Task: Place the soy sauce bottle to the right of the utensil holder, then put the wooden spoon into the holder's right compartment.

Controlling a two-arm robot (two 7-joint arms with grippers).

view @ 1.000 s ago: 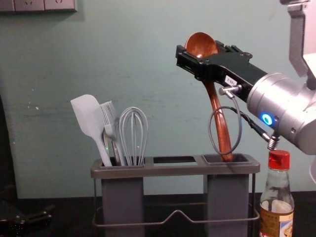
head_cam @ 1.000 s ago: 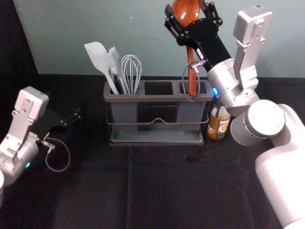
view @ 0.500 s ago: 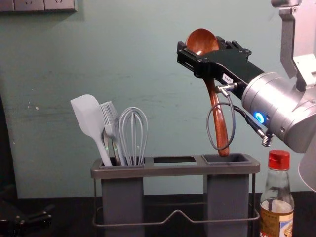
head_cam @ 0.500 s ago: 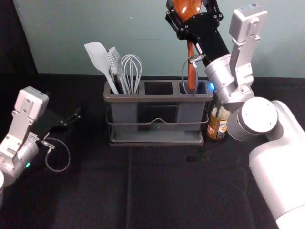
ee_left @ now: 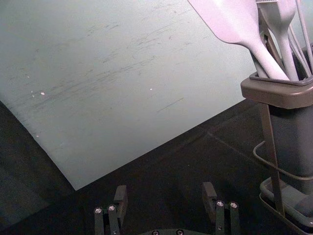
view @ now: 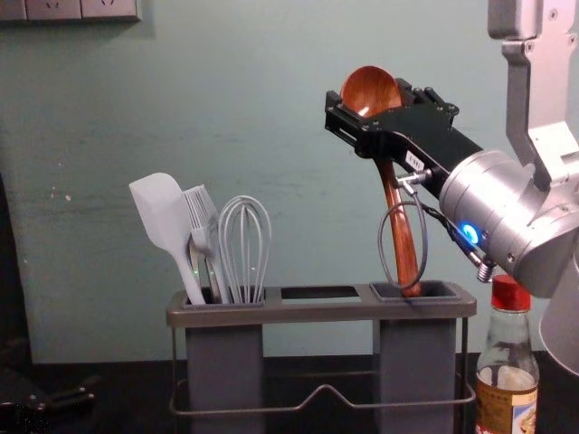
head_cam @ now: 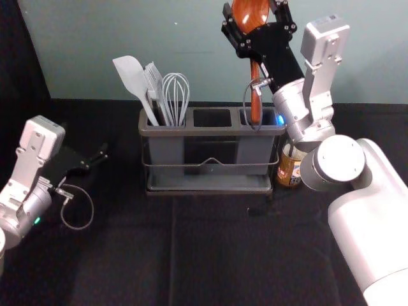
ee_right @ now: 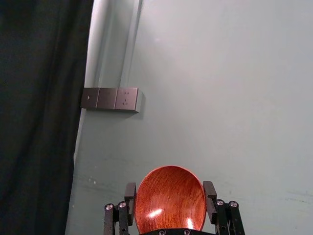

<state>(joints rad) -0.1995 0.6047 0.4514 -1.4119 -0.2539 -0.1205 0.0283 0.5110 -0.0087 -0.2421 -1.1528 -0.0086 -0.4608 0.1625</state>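
Covering the work area, a black cloth [head_cam: 223,255] runs back to a pale grey-green wall [view: 298,172], a fold line creasing it in front of the utensil holder [view: 298,312]. Scuffs and small chips mark the wall; a row of sockets [view: 81,9] is mounted high on the left in the chest view, and a dark curtain [ee_right: 39,107] hangs beside it in the right wrist view.

The right gripper [head_cam: 252,9] is above the holder's right end, its fingers closed on either side of the bowl of the wooden spoon [view: 369,89]. The spoon leans slightly, bowl up, with the handle's lower end at the mouth of the right compartment; how deep it sits, I cannot tell.

The soy sauce bottle [view: 507,398], red-capped, stands upright on the cloth just beside the holder, to its right. A spatula [view: 161,212], a brush [view: 203,221] and a whisk [view: 244,244] stand in the left compartment; the middle one holds nothing visible. Off to the left, the left gripper [head_cam: 98,157] is parked, its fingers spread apart.
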